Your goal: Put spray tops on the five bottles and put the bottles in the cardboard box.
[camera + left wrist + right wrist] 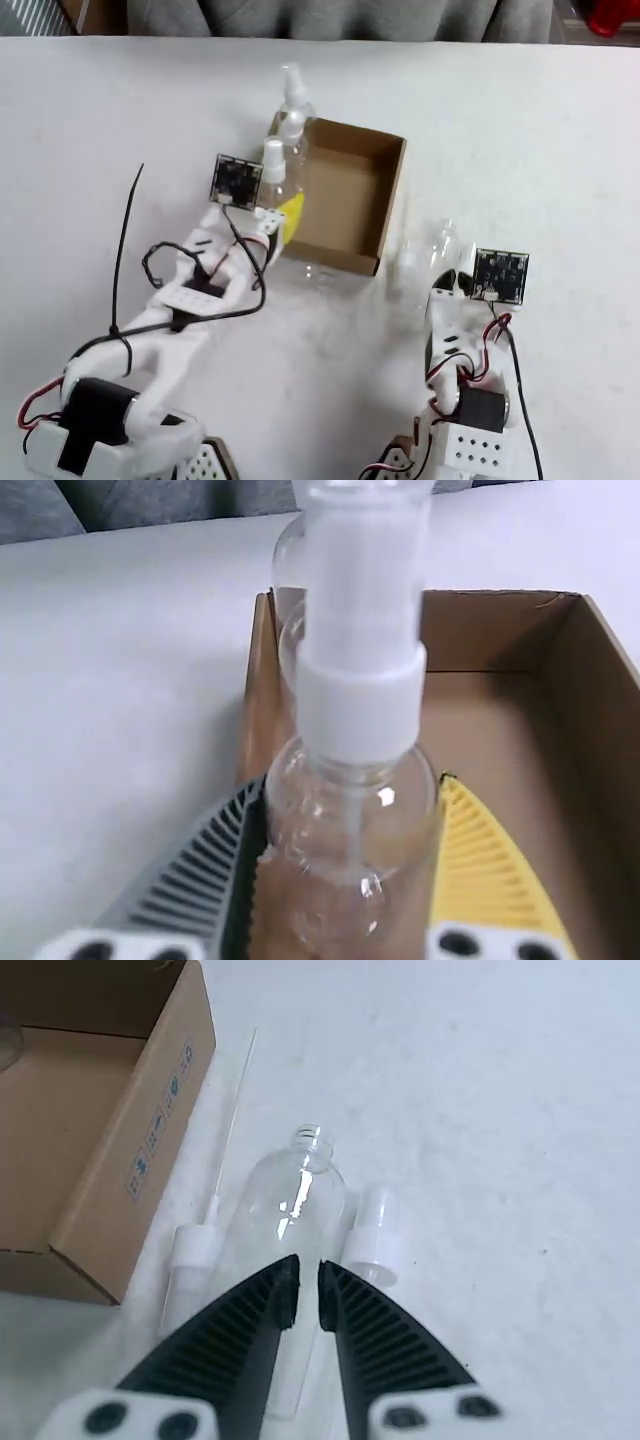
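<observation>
My left gripper (pixel 278 207) (pixel 345 880) is shut on a clear bottle (pixel 272 178) (pixel 350 820) that wears a white spray top (pixel 360 630). It holds the bottle upright at the left wall of the cardboard box (pixel 345 190) (pixel 500 680). A second capped bottle (pixel 293 105) (pixel 285 560) stands at the box's far left corner. My right gripper (pixel 455 280) (pixel 308 1295) is shut and holds nothing. It hangs over an uncapped bottle (pixel 440 245) (pixel 290 1205) lying on the table right of the box (pixel 100 1110). A spray top with its dip tube (pixel 195 1250) and a loose white cap (pixel 370 1235) flank that bottle.
The white table (pixel 520 130) stretches free to the right and far side of the box. Each arm's camera board (pixel 237 180) and red and black cables (pixel 200 270) sit near its wrist. A black cable tie (pixel 125 240) sticks up to the left.
</observation>
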`<move>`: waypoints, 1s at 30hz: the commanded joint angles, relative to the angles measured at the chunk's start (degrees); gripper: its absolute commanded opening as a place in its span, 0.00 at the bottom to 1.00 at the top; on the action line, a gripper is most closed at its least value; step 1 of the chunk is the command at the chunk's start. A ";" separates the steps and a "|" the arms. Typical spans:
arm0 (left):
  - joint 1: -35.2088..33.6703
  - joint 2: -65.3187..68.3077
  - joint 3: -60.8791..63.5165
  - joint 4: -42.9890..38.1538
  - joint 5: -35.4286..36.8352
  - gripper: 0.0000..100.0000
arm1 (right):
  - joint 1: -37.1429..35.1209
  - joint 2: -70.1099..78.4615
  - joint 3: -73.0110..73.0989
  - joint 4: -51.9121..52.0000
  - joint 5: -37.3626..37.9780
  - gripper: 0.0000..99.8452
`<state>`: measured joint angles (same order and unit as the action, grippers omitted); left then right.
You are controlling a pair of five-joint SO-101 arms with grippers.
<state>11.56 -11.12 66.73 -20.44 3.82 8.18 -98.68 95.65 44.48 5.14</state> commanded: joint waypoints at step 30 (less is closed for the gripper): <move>-1.89 -8.48 2.55 0.18 -0.26 0.32 | -0.40 0.04 1.41 -0.04 0.70 0.01</move>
<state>9.71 -12.70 67.87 -20.44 3.82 8.18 -98.68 95.65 44.48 5.14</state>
